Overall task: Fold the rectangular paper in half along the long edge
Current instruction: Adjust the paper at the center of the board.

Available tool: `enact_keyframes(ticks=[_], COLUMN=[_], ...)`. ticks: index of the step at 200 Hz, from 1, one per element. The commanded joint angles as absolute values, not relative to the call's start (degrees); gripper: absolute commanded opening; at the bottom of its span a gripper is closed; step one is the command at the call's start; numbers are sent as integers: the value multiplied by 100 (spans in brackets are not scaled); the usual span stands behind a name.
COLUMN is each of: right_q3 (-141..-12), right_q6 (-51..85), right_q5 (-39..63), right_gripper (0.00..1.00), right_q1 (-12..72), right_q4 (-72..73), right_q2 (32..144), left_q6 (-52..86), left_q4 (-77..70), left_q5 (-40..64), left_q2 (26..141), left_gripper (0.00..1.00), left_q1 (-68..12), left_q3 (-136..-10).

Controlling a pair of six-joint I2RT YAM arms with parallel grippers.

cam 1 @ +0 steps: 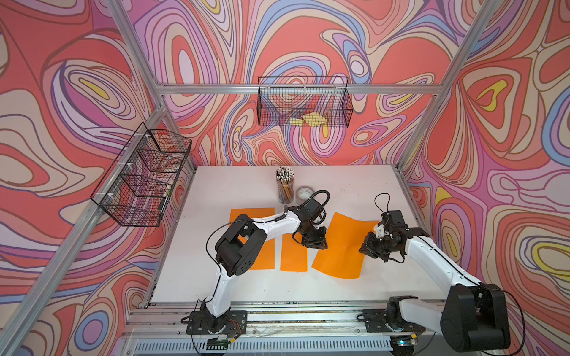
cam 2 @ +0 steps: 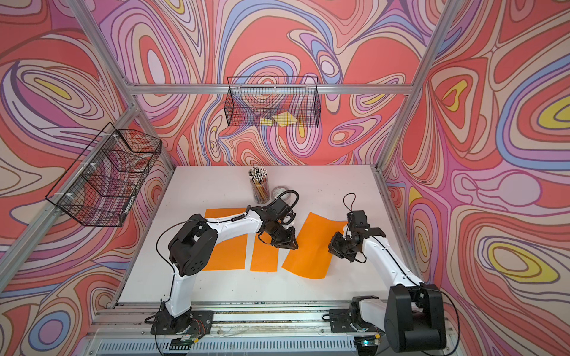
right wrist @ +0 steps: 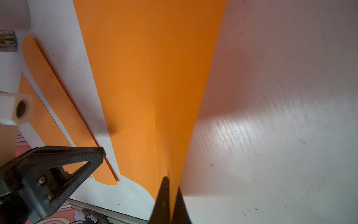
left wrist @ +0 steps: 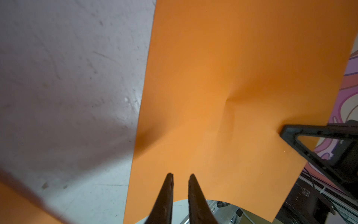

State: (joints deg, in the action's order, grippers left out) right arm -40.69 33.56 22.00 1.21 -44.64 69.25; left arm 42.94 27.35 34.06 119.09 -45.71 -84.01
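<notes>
Three orange pieces lie on the white tabletop. One, the orange sheet, sits skewed right of centre, its right long edge raised off the surface. Toward the left edge lies a second sheet, partly under the left arm, and between the two a narrow strip. The right gripper is closed tight on the orange sheet's raised edge. The left gripper has its jaws a sliver apart, tips over the sheet's left edge, with nothing clamped between them. A pencil cup and a tape roll stand just beside each other toward the back edge.
</notes>
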Motion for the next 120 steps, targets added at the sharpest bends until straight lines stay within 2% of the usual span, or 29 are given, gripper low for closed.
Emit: enact_keyframes(ticks=[1, 46, 90, 120], right_q3=[-4278, -4258, -4345, -4430], right_q6=[3298, 3303, 3370, 3385], right_q5=[2174, 2066, 2092, 2109], right_gripper=[0, 0, 0, 0], right_q1=[164, 200, 220, 261], right_q4=[-4549, -4532, -4581, -4602], right_q2=[6951, 7114, 7044, 7096], left_q6=[4393, 4443, 4465, 4544], left_q4=[2713, 2593, 2532, 2380], left_q5=[3400, 3418, 3469, 3471], left_q2=[12023, 12005, 12067, 12036], left_gripper=[17, 14, 0, 0], left_q1=[-4594, -4610, -4634, -4633], left_q3=[-8428, -8315, -8271, -8109])
